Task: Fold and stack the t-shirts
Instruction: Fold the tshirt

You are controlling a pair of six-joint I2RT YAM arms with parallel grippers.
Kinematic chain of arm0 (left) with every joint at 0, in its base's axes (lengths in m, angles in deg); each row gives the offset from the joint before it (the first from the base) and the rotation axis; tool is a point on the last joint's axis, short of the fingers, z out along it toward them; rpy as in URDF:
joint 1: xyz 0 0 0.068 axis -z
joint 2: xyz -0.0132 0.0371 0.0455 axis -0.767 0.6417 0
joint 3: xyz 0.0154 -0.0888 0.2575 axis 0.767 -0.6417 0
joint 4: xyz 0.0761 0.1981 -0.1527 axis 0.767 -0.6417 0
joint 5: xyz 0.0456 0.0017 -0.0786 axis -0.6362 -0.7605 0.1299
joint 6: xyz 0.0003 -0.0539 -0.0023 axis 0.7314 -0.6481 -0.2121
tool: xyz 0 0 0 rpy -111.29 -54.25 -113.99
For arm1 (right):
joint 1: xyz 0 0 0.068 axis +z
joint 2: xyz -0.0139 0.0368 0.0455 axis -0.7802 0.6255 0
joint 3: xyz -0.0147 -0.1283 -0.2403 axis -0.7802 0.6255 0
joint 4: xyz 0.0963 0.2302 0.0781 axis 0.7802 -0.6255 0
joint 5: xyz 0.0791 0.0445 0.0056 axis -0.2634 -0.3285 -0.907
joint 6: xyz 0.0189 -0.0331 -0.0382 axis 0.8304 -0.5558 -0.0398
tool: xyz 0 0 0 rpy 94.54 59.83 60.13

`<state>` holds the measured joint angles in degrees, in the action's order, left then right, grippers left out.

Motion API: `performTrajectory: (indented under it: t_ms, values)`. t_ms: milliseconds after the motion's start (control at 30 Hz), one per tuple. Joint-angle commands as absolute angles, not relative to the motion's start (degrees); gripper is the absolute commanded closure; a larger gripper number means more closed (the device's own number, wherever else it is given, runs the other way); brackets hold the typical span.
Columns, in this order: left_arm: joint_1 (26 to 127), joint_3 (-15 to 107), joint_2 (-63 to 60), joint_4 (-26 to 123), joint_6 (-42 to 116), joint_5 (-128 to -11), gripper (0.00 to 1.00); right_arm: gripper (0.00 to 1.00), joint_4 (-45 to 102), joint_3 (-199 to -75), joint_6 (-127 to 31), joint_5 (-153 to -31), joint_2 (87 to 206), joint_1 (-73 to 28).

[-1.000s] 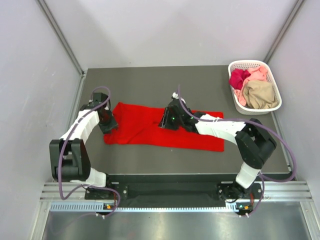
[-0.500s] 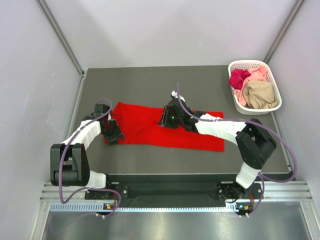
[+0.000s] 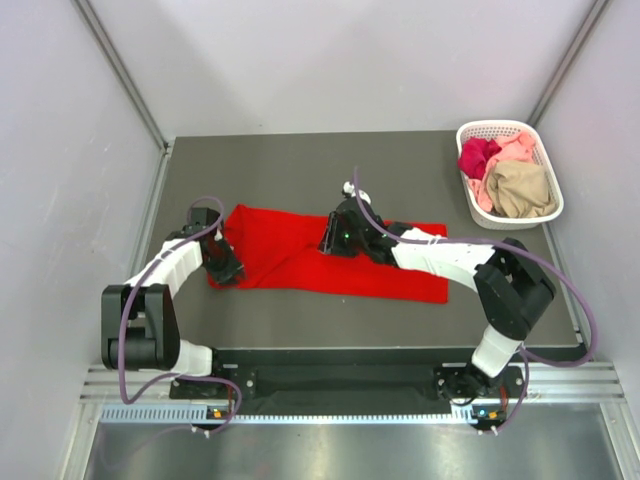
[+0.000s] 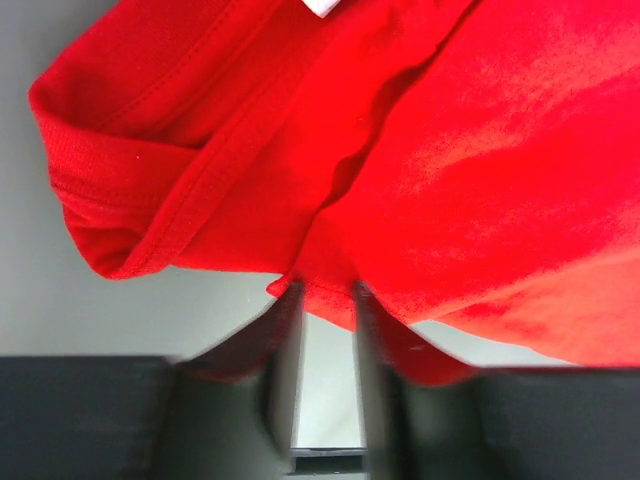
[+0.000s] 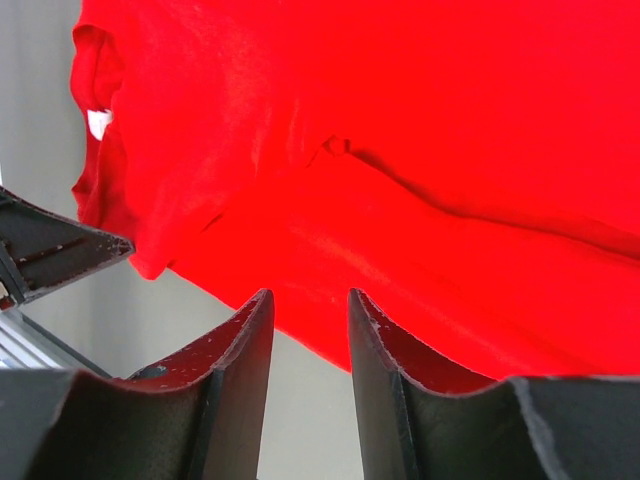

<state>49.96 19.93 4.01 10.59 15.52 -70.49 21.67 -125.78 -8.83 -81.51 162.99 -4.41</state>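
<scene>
Red t-shirt [image 4: 420, 170] hem at left tool [image 4: 325, 300] tips

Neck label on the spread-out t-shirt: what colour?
White. The neck label on the red t-shirt shows best in the left wrist view.

1. Red t-shirt [image 4: 480, 170], rumpled, white neck label [image 4: 322, 6] at the top edge.
2. Grey desk [image 4: 40, 290] beneath, showing at left.
3. Dark fingers [image 4: 283, 380], slightly apart, tips at the shirt's near hem.
</scene>
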Motion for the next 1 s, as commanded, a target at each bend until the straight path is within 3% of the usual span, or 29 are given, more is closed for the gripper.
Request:
performTrajectory:
  t_ms: [0, 133, 167, 500, 567, 600, 700, 800, 967]
  values:
    - [49.91, 20.95, 4.65, 12.87, 14.76, -70.36, 0.72, 0.63, 21.71, -127.62, -9.63, -79.92, 161.08, -2.85]
    - [49.91, 22.52, 5.17, 12.87, 14.59, -69.65, 0.98, 0.63, 21.62, -128.15, -9.89, -79.66, 161.61, -2.33]
    - [49.91, 22.88, 5.35, 12.79, 14.59, -69.65, 1.00, 0.63, 21.70, -128.15, -9.98, -79.74, 161.69, -2.15]
    - [49.91, 28.16, 6.23, 8.31, 15.02, -72.89, 1.00, 0.59, 28.10, -127.81, -13.58, -82.63, 163.89, -0.31]
    - [49.99, 27.72, 5.62, 6.99, 15.90, -76.93, 0.92, 0.59, 28.74, -127.98, -13.15, -83.61, 164.94, -0.22]
    - [49.91, 27.37, 4.83, 6.72, 16.17, -77.12, 0.73, 0.59, 30.91, -128.33, -12.45, -84.39, 166.25, -0.22]
    - [49.91, 25.61, 2.73, 6.72, 16.96, -79.14, 0.58, 0.60, 31.37, -130.52, -10.60, -84.40, 169.59, 0.22]
    - [49.91, 23.85, 1.49, 7.42, 17.84, -77.91, 0.52, 0.59, 30.85, -133.60, -9.11, -85.79, 173.02, 0.75]
    - [49.82, 22.97, 1.92, 8.65, 18.63, -73.87, 0.50, 0.59, 31.02, -134.66, -8.93, -85.46, 173.91, 1.45]
